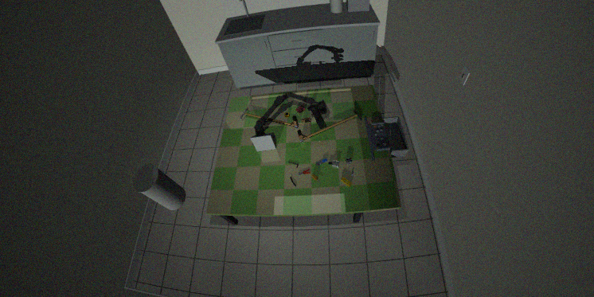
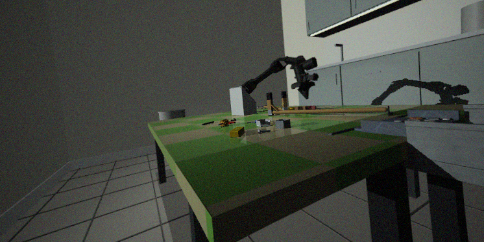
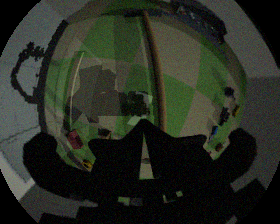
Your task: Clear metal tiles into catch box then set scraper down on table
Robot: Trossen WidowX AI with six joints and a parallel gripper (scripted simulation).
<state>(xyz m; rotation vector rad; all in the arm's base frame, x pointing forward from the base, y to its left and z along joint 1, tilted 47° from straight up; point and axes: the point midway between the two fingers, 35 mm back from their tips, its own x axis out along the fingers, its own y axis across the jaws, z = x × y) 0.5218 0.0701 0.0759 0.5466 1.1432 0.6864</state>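
My gripper [image 1: 322,127] [image 2: 306,98] [image 3: 143,121] is shut and empty, raised above the table beyond the scraper's long handle. The long scraper [image 1: 330,127] [image 2: 331,110] [image 3: 156,65] lies on the table, its wooden pole running toward the bench plate, with an upright black-topped grip [image 2: 269,103] at its near end. Its dark head [image 1: 357,112] is at the far end. The steel bench plate [image 1: 373,146] [image 2: 381,126] is at the table's right edge. Several small metal tiles [image 1: 378,130] sit on it; they are too dark to count. The catch box [image 1: 400,152] [image 2: 443,142] adjoins the plate's outer end.
A second long-handled tool [image 1: 270,119] [image 2: 283,100] lies left of the scraper, its upright grip close by. A red object [image 1: 299,109] [image 3: 75,139] lies behind. A yellow block [image 1: 345,181] [image 2: 237,132], a grey block [image 2: 282,123], red-handled pliers [image 1: 304,172] and other small tools lie in front.
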